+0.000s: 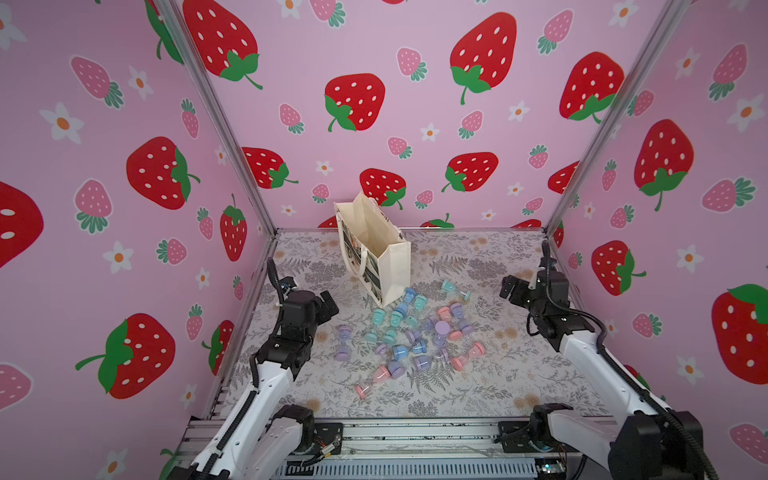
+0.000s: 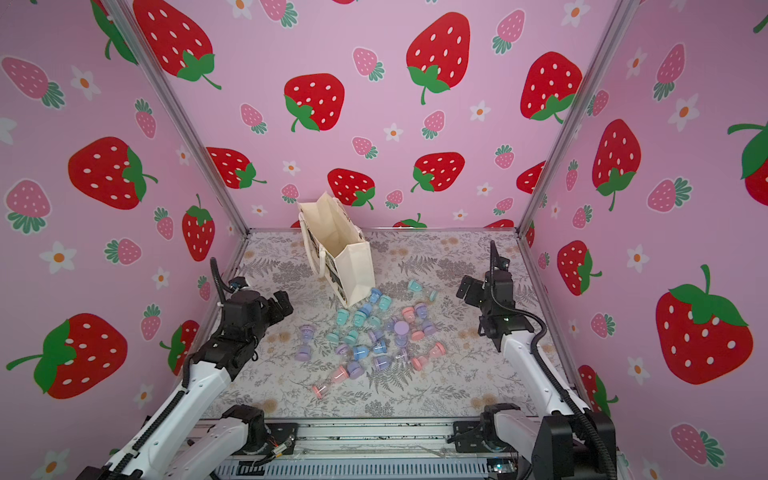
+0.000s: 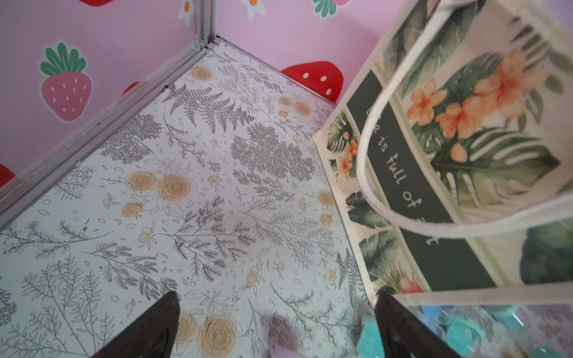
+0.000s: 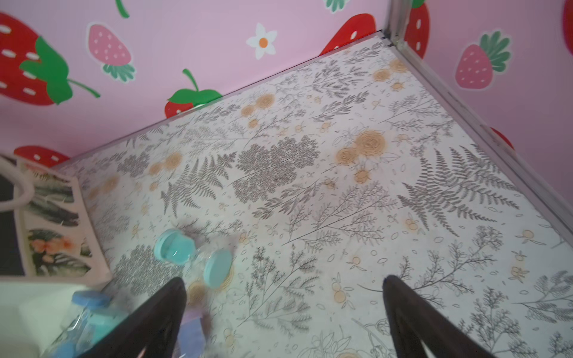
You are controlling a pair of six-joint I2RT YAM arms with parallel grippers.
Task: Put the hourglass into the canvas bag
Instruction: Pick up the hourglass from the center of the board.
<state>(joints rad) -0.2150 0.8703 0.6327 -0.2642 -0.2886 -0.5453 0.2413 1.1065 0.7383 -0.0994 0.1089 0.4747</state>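
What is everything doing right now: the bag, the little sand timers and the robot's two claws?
Boxy cream canvas bag with a leafy print: standing upright, mouth open.
Small pastel plastic hourglasses: scattered on the flower-print table outside the bag, most lying on their sides.
Black left gripper: open, holding nothing.
Black right gripper: open, holding nothing.

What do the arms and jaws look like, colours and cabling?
Both match. Left arm and right arm: white link shells, black joint housings and wrists. Black corrugated cable conduit loops over each wrist and runs down the links. Black bases sit on an aluminium rail. Jaws: dark, matte, tapering to blunt rounded tips in the wrist views. No legible markings.
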